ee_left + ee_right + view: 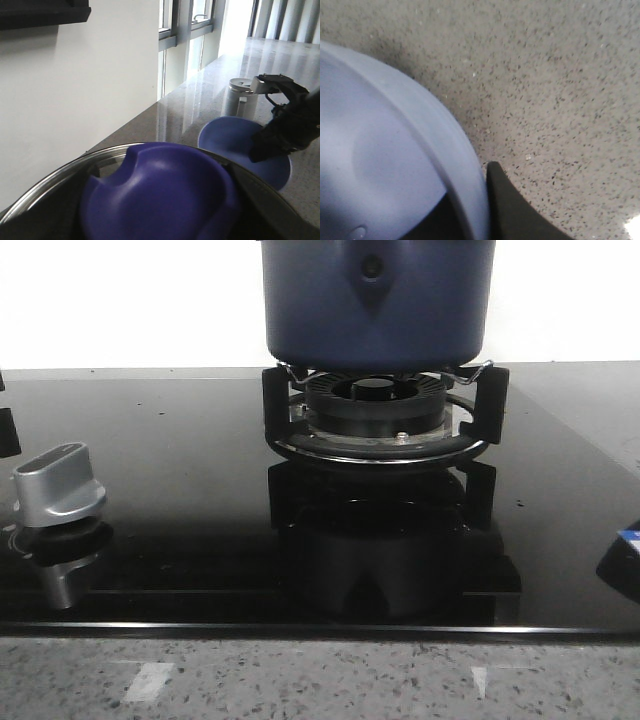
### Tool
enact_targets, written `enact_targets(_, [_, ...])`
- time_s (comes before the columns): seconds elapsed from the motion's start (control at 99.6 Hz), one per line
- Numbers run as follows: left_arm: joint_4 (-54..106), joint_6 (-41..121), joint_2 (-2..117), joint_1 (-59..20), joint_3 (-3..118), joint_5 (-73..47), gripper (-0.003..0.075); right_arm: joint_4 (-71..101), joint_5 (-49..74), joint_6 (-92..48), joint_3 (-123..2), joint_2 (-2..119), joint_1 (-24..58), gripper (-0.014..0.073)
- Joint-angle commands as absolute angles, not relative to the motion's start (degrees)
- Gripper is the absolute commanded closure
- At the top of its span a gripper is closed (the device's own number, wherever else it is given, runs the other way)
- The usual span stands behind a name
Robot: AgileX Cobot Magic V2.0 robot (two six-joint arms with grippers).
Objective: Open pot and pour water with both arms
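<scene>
The dark navy pot stands on the gas burner, its top cut off by the front view. In the left wrist view a glass lid with a steel rim fills the foreground. Its big purple-blue knob sits right where my left gripper closes, with dark shapes on both sides. Beyond it my right gripper pinches the rim of a lighter-blue bowl. The right wrist view shows that bowl's rim between two black fingers, one inside and one outside.
A black pan support holds the pot on the glossy black hob. A silver control knob sits at the left. A dark and blue object pokes in at the right edge. A white canister stands behind the bowl on the speckled counter.
</scene>
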State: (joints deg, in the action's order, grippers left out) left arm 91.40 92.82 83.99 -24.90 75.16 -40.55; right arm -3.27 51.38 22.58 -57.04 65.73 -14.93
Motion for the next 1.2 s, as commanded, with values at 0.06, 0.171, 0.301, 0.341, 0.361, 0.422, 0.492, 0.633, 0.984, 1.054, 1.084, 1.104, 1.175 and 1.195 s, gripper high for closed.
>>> enact_targets(0.06, [96.73, 93.06, 82.33, -25.47, 77.14, -41.23, 0.0384, -2.89, 46.73, 22.01, -57.60, 64.92, -15.33, 0.0668])
enact_targets(0.171, [96.73, 93.06, 82.33, -25.47, 77.14, -41.23, 0.0384, -2.17, 47.24, 22.01, -57.60, 66.30, -15.33, 0.0668])
enact_targets(0.301, [96.73, 93.06, 82.33, -25.47, 77.14, -41.23, 0.0384, -1.40, 48.83, 22.01, -57.60, 68.37, -15.33, 0.0668])
enact_targets(0.341, [96.73, 93.06, 82.33, -25.47, 77.14, -41.23, 0.0384, -1.26, 49.10, 22.01, -57.60, 69.02, -15.33, 0.0668])
enact_targets(0.361, [96.73, 93.06, 82.33, -25.47, 77.14, -41.23, 0.0384, -1.26, 49.25, 22.01, -57.60, 69.18, -15.33, 0.0668])
enact_targets(0.422, [96.73, 93.06, 82.33, -25.47, 77.14, -41.23, 0.0384, -1.15, 49.48, 21.66, -57.60, 69.60, -15.33, 0.0668])
enact_targets(0.492, [96.73, 93.06, 82.33, -25.47, 77.14, -41.23, 0.0384, -1.17, 49.63, 21.55, -57.60, 70.14, -15.33, 0.0668])
enact_targets(0.633, [96.73, 93.70, 82.33, -25.47, 77.14, -41.23, 0.0384, -1.17, 50.36, 21.55, -57.60, 70.76, -15.33, 0.0628])
enact_targets(0.984, [96.73, 94.18, 82.33, -25.47, 77.14, -41.23, 0.0384, -1.44, 50.65, 21.55, -57.90, 70.73, -15.33, 0.0244])
enact_targets(1.054, [96.73, 94.26, 82.33, -25.47, 77.14, -41.23, 0.0384, -1.87, 50.65, 21.55, -59.00, 70.19, -15.33, 0.0231])
enact_targets(1.084, [96.73, 94.26, 82.33, -25.47, 77.14, -41.23, 0.0384, -2.16, 50.65, 21.55, -59.68, 69.67, -15.33, 0.0231])
enact_targets(1.104, [96.73, 94.26, 82.33, -25.47, 77.14, -41.23, 0.0384, -2.30, 50.65, 21.55, -59.97, 69.19, -15.33, 0.0231])
enact_targets(1.175, [96.73, 94.40, 82.33, -25.47, 77.14, -41.23, 0.0384, -2.37, 50.11, 21.55, -61.59, 67.41, -15.33, 0.0232])
enact_targets(1.195, [96.73, 94.53, 82.33, -25.47, 77.14, -41.23, 0.0384, -2.52, 49.99, 21.55, -62.11, 66.83, -15.33, 0.0232])
